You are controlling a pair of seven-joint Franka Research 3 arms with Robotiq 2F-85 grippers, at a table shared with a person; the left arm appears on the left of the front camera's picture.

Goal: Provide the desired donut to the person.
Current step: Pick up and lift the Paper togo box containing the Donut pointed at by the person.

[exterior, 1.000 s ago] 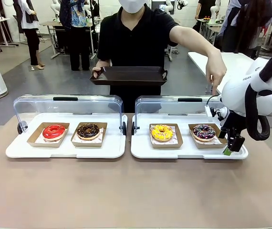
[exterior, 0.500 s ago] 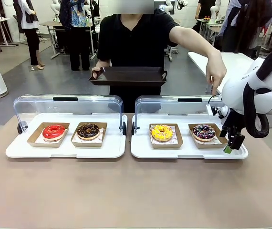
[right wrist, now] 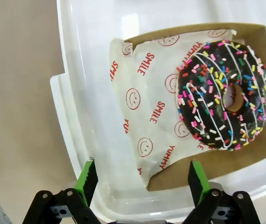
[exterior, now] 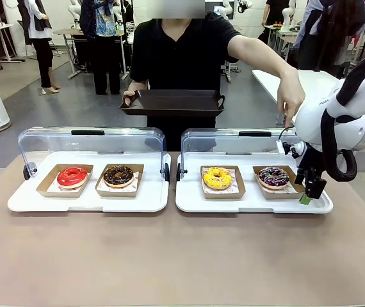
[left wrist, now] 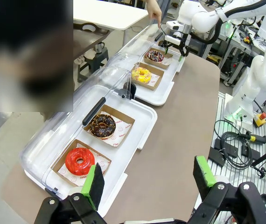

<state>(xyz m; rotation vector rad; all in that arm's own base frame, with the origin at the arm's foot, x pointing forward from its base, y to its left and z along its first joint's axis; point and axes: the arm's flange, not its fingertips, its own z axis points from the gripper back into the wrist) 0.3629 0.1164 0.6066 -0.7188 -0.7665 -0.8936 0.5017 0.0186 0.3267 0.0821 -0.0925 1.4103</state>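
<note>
Released, the right gripper (right wrist: 141,176) is hovering at the sprinkled chocolate ring donut's (right wrist: 203,93) brown cardboard tray (right wrist: 245,156), probably pinching its edge next.

This is a robotics lab, by the look of it. A bare white worktable (exterior: 266,78) stands on grey floor in the upper right of the front view. Loose cables (left wrist: 235,161) and what may be an emergency-stop button (left wrist: 260,117) lie at the right of the left wrist view.
</note>
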